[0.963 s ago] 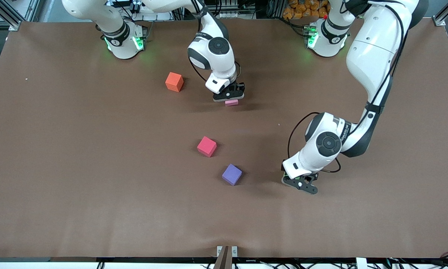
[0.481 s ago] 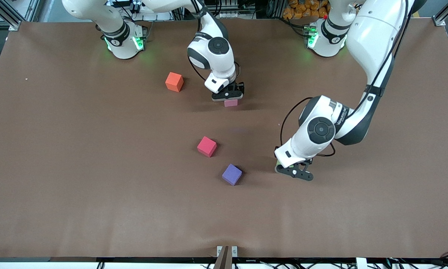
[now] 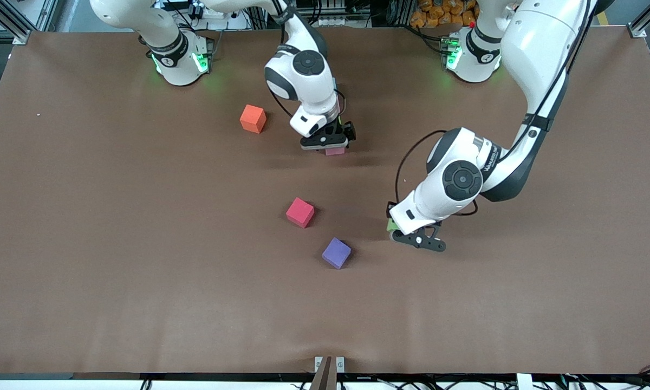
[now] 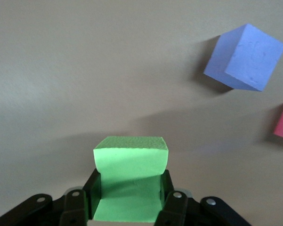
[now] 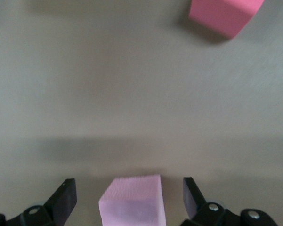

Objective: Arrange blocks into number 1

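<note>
Foam, green cube: pinched between the left gripper fingers, clear of the table; in the front view only a sliver of green shows under the wrist, over bare tabletop toward the left arm's end from the purple cube.
Grip deformation: green side faces bow inward where the pads bite, so the stuff is soft and squashy. Judgement: very light, won't slip easily on matte skin, but an over-squeeze will skew it on release.
Foam, pale pink cube: sitting on the table between the right gripper fingers, gaps visible on both sides, end of a row, against a green block behind it. Jaws spread wide.
Pink location: near the robots' bases, about mid-table, beside the orange cube and farther from the front camera than the red cube.
Where to hold: two opposite flat side faces, pads centred on the face, not on an edge or corner. Top-down approach looks right for both.
Fragility: probably none from dropping; risk is dents and rebound when the pinch lets go.
Placement note: a cube this light will likely nudge if a finger brushes it on the way up, so lift straight off.
Non-task clutter: orange, red and purple cubes lie well apart from each other; keep the carried green clear of purple.
Other blocks: light blue, second pink, second green show only as slivers behind the right gripper.
</note>
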You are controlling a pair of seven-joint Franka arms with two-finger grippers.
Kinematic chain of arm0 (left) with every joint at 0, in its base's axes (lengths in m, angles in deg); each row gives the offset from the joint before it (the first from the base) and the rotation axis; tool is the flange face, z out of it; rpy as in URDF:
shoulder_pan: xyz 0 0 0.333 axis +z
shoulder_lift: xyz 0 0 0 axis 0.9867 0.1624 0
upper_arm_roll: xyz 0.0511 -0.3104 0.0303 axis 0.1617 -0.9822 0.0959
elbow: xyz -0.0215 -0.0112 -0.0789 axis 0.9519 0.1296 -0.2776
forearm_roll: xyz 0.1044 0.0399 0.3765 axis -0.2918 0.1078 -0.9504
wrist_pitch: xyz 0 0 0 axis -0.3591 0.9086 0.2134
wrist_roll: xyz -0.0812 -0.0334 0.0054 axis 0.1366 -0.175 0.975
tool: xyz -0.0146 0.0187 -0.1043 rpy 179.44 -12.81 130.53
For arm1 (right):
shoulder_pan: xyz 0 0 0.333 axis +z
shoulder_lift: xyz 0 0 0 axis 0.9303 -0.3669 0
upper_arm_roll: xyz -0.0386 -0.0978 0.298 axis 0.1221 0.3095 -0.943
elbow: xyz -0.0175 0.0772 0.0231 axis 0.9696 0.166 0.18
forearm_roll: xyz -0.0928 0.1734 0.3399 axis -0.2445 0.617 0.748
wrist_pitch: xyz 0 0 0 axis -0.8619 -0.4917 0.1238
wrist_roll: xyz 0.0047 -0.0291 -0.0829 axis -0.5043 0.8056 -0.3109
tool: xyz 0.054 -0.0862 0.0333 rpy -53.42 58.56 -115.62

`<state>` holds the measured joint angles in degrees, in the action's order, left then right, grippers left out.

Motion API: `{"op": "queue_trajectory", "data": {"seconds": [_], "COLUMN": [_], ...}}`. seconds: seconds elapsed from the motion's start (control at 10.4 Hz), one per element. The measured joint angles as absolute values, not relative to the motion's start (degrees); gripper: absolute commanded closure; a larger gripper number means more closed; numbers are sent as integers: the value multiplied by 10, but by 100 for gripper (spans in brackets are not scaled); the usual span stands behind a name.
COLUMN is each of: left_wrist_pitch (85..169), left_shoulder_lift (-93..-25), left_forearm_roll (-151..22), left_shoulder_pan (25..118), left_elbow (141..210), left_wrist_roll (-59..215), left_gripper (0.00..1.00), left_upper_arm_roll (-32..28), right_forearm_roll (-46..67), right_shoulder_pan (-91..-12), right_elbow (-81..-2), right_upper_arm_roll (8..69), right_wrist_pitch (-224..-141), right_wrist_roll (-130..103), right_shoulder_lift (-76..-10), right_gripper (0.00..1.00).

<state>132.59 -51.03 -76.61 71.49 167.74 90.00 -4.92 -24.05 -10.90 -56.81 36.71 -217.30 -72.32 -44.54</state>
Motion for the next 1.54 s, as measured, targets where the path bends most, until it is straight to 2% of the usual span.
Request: {"op": "queue_trajectory", "data": {"seconds": [0.19, 0.39, 0.67, 0.96, 1.16, 1.35, 1.54], "left_wrist_pitch": [1318, 1318, 1323, 1359, 1377, 1383, 1388], "left_shoulder_lift": [-522, -525, -526, -525, -523, -520, -517], "left_forearm_roll": [-737, -734, -734, -734, -741, -770, -780], "left_shoulder_pan": [714, 701, 661, 619, 602, 601, 597], "left_elbow": [1698, 1718, 1742, 1763, 1775, 1781, 1782], "left_wrist_roll": [1000, 1099, 1186, 1242, 1254, 1265, 1281], "left_gripper": [100, 100, 100, 100, 100, 100, 100], "left_upper_arm_roll": [-77, -103, -115, -116, -116, -116, -116], "right_forearm_roll": [-242, -243, -243, -242, -242, -242, -242], "right_shoulder_pan": [-110, -132, -234, -354, -418, -494, -609], "right_elbow": [-567, -560, -550, -549, -543, -534, -531], "right_upper_arm_roll": [413, 451, 459, 460, 460, 434, 345], "right_wrist_pitch": [-2162, -2103, -2038, -2011, -1963, -1888, -1812], "right_wrist_roll": [-689, -617, -461, -302, -239, -188, -150], "right_shoulder_lift": [-433, -423, -403, -400, -399, -390, -355], "right_gripper": [0, 0, 0, 0, 0, 0, 0]}}
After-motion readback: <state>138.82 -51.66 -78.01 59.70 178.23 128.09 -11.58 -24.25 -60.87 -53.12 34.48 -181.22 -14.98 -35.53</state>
